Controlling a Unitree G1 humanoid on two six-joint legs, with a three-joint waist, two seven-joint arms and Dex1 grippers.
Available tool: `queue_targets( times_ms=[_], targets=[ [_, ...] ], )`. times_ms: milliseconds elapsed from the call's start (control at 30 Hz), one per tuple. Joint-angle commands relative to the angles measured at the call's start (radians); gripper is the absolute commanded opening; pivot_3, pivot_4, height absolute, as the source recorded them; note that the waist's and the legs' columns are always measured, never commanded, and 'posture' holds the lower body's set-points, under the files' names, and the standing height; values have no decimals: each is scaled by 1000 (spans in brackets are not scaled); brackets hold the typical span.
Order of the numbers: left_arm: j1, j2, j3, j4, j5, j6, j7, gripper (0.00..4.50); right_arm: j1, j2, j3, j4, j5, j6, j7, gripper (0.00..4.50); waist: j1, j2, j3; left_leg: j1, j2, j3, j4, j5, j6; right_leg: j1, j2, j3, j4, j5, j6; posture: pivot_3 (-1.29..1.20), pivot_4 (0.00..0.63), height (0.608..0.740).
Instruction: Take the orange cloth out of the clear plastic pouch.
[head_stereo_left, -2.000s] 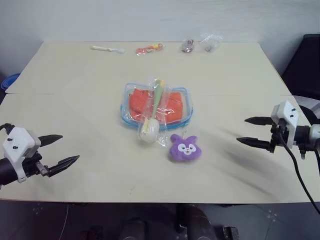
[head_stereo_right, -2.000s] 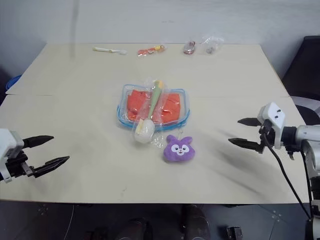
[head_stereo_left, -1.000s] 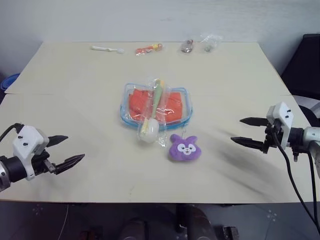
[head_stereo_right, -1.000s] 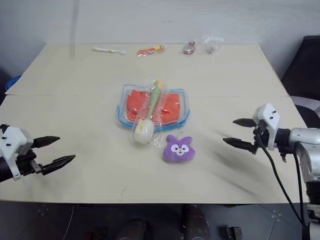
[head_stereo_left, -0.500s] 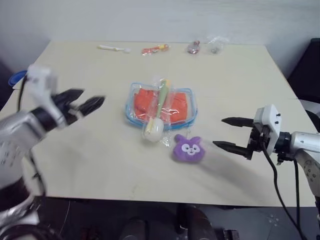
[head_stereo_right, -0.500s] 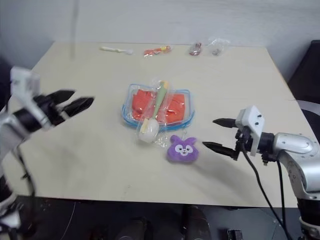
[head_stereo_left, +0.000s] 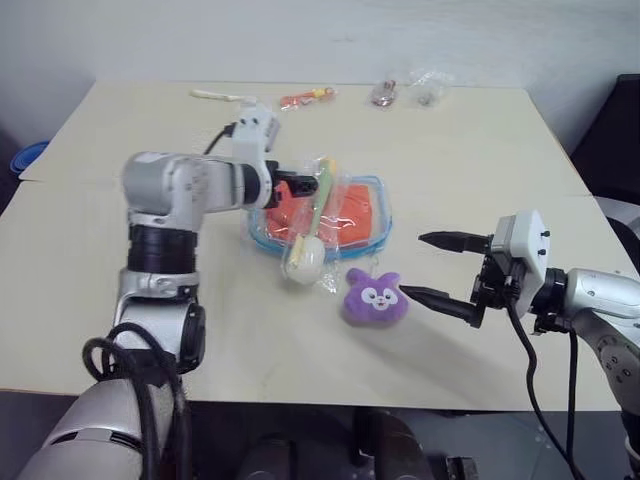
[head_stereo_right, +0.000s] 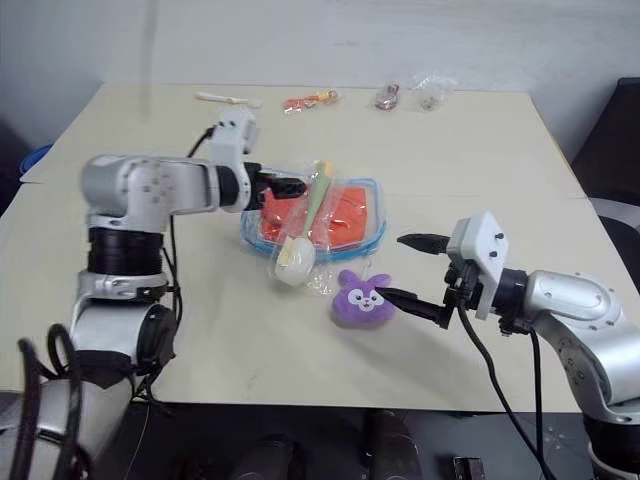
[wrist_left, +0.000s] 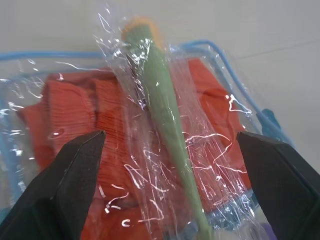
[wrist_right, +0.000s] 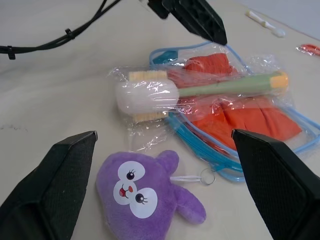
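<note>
- pale wooden bench (head_stereo_left: 480, 140): carries everything.
- flat clear plastic pouch with blue zipper edge (head_stereo_left: 372, 228): light, slippery, floppy; pin an edge. a narrow clear bag holding a green-handled brush (head_stereo_left: 305, 250) lies across it.
- soft bright orange cloth (head_stereo_left: 350, 222): inside the pouch, limp; pinch a fold.
- left tool (head_stereo_left: 302, 184): fingers apart, over the pouch.
- right tool (head_stereo_left: 432, 268): fingers apart, beside the purple plush bunny (head_stereo_left: 373, 297).

A pale beige surface (head_stereo_left: 480, 140) takes up most of the frame, with a thin seam running across it from the left edge to the right at about mid-height. Behind it, along the top of the frame, stands a plain whitish wall (head_stereo_left: 300, 40), evenly lit. At the right edge there is a dark piece of furniture (head_stereo_left: 612, 130), at the left edge a blue round object (head_stereo_left: 28, 158) just beside the surface, and along the bottom a dark floor (head_stereo_left: 500, 450).
</note>
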Motion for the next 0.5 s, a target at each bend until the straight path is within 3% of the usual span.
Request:
queue_targets(
  times_ms=[33,133,233,500],
  targets=[
    [-41,-30,-60,132,63,-85,-61,4472,16,5,-22,-49,18,-7,-17,4480,0,0,0,0,0,0,0,0,0,0,0,0,0,0,0,0,150,740],
    [-48,-49,-92,214,103,-134,-97,4472,29,6,-27,-61,21,-8,-30,4480,-1,0,0,0,0,1,0,0,0,0,0,0,0,0,0,0,150,740],
    [-50,-65,-111,254,126,-162,-143,3861,48,7,-31,-79,24,-8,-44,4500,0,0,0,0,0,1,0,0,0,0,0,0,0,0,0,0,150,740],
    [-67,-76,-82,255,157,-170,-175,1306,68,3,-39,-104,35,-7,-67,4500,1,-1,0,0,0,1,0,0,1,0,0,1,0,0,1,0,150,740]
  ],
)
